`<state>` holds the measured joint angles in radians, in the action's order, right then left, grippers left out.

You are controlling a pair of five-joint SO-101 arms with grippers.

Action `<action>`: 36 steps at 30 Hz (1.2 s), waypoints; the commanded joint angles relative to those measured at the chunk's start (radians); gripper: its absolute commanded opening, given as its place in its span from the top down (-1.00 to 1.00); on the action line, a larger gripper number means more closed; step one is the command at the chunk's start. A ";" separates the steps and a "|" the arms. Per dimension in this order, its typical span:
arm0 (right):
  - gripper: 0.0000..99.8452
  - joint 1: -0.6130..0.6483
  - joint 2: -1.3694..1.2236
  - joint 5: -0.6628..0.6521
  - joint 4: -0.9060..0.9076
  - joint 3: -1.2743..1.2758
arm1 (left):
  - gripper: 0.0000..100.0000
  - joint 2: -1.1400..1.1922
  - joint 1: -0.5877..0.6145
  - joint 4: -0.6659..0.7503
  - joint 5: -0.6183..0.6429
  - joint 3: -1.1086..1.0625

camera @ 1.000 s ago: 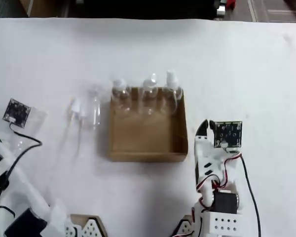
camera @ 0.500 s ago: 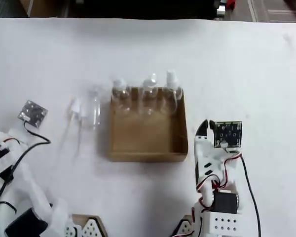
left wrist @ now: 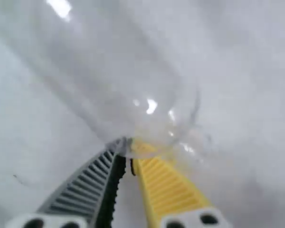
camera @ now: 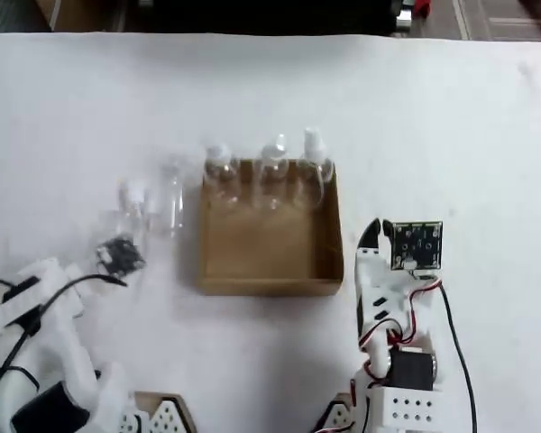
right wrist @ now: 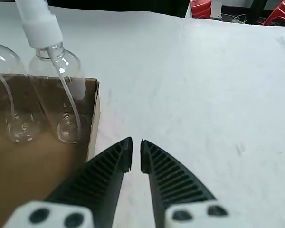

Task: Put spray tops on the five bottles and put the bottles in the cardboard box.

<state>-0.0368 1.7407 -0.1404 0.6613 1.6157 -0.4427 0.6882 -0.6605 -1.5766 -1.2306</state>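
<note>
Swinging in from the edge of the white table [camera: 451,117], my left arm [camera: 45,311] had brought a clear plastic bottle [camera: 169,203] to the loose spray tops near the brown cardboard box [camera: 270,287] holding three spray-topped clear bottles [camera: 272,176]. Its wrist view showed the left gripper [left wrist: 129,151] nearly closed, tips pinching that bottle. The right gripper [right wrist: 135,156] sat nearly closed, empty.

White table cover [camera: 451,108]: spans nearly the whole frame. Red stools [right wrist: 203,8]: upper right, on the dark floor beyond the table's far edge.
</note>
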 commanded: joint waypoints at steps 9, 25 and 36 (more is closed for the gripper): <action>0.96 0.022 0.010 -0.089 -0.021 -0.006 | 0.96 -0.619 -0.450 -0.287 0.370 0.011; 0.96 0.071 0.010 -0.121 -0.022 0.014 | 0.80 -0.969 -0.209 0.046 0.520 -0.014; 0.96 0.077 0.010 -0.123 -0.022 0.018 | 0.76 -0.145 0.074 -0.287 0.720 0.760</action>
<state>0.0292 1.7407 -0.2524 0.6613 1.6418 -0.8646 0.7188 -0.6697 -0.8876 -0.8577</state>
